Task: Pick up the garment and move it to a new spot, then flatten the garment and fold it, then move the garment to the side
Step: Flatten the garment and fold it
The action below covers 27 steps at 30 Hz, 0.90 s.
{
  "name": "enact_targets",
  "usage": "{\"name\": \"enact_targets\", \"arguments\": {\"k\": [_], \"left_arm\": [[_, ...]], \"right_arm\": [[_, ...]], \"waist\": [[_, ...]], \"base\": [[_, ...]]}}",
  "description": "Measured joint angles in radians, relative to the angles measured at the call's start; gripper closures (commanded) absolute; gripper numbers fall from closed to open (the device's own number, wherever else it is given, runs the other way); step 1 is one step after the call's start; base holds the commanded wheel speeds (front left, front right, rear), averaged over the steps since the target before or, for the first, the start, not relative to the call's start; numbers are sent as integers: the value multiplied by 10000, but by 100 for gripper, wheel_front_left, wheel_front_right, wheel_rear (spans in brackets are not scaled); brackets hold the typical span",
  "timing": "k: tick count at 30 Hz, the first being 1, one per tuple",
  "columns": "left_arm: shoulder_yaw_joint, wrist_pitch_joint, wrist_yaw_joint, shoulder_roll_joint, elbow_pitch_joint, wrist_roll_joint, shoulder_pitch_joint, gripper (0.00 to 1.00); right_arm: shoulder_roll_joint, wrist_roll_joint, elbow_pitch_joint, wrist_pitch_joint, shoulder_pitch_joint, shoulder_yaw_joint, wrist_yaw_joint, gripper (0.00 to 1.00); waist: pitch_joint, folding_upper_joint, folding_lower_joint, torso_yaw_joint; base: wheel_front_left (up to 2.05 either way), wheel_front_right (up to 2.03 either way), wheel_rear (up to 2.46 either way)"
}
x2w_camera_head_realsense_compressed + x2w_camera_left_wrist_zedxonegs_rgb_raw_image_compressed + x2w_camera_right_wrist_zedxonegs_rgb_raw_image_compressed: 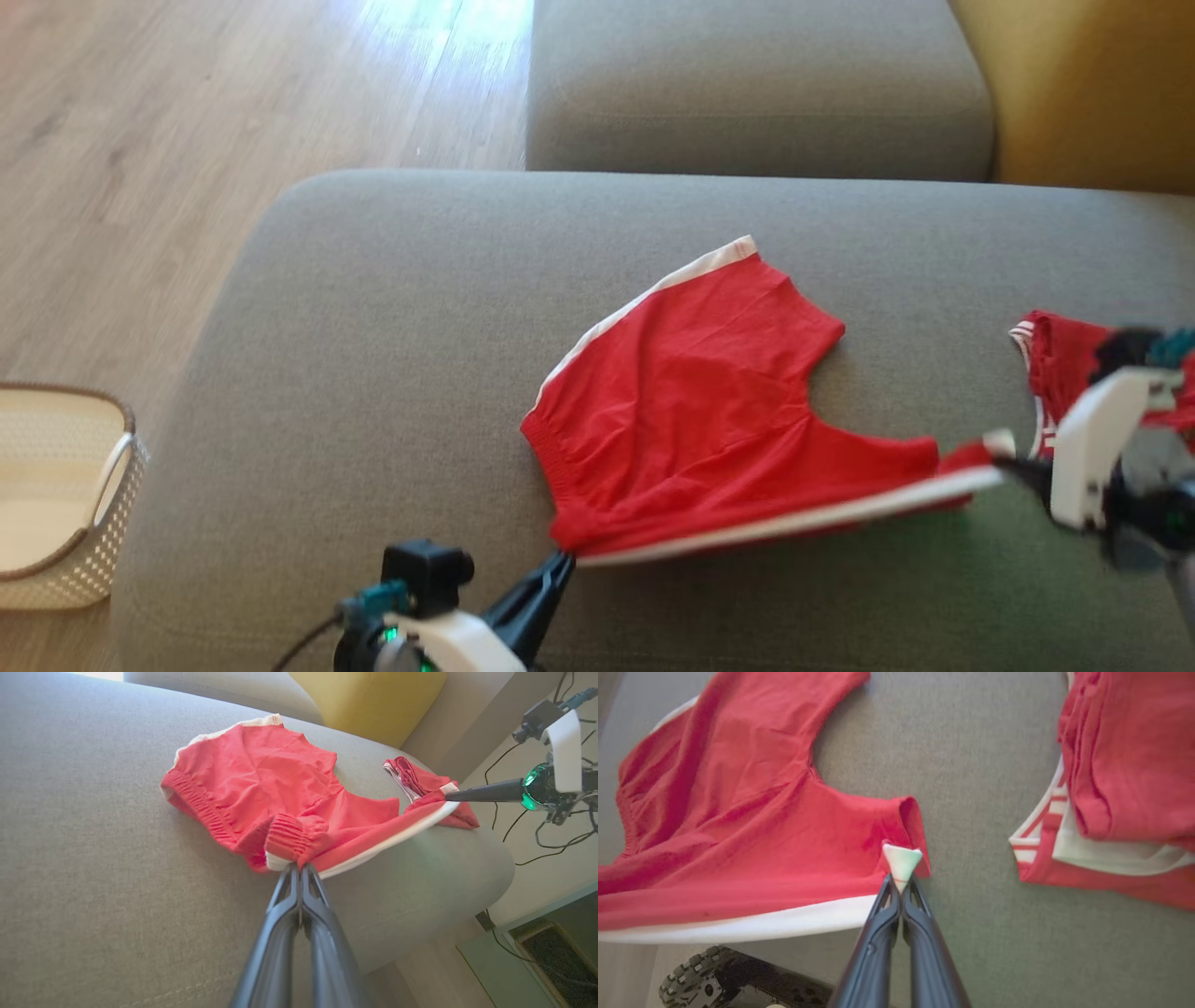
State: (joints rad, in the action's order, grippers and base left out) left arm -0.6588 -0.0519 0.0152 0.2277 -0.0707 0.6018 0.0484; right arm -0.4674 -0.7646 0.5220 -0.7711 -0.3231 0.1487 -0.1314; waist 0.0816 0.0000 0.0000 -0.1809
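On my head cam the red shorts (691, 411) are lying mid-frame on the grey sofa cushion (373, 373), pulled taut along their lower edge between both grippers. My left gripper (563, 562), bottom centre, is pinched together on the elastic waistband corner. My right gripper (1006, 464), over at the right edge, is clamped on the white-trimmed leg hem. A second red garment (1060, 364) sits just past it at the far right, not touching the shorts. White basket (56, 504) at lower left.
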Motion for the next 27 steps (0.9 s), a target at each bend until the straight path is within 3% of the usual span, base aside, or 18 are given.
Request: {"name": "enact_targets", "arguments": {"k": [8,15,27], "left_arm": [[163,79,8,-339,-274,-12,-1088,100],[244,456,-249,-934,-1407,-132,-2743,100],[251,1281,-424,-1634,-3070,-174,-4453,100]], "right_arm": [[1283,1837,336,-270,-1973,-1407,2,100],[1944,3461,1208,-236,-4106,-2033,2,100],[2320,4867,2784,587,-6273,-2399,4,100]], "waist": [[-548,0,0,-291],[-1571,0,0,-686],[-2930,0,0,-1354]], "base": [[0,0,0],[0,0,0],[0,0,0]]}}
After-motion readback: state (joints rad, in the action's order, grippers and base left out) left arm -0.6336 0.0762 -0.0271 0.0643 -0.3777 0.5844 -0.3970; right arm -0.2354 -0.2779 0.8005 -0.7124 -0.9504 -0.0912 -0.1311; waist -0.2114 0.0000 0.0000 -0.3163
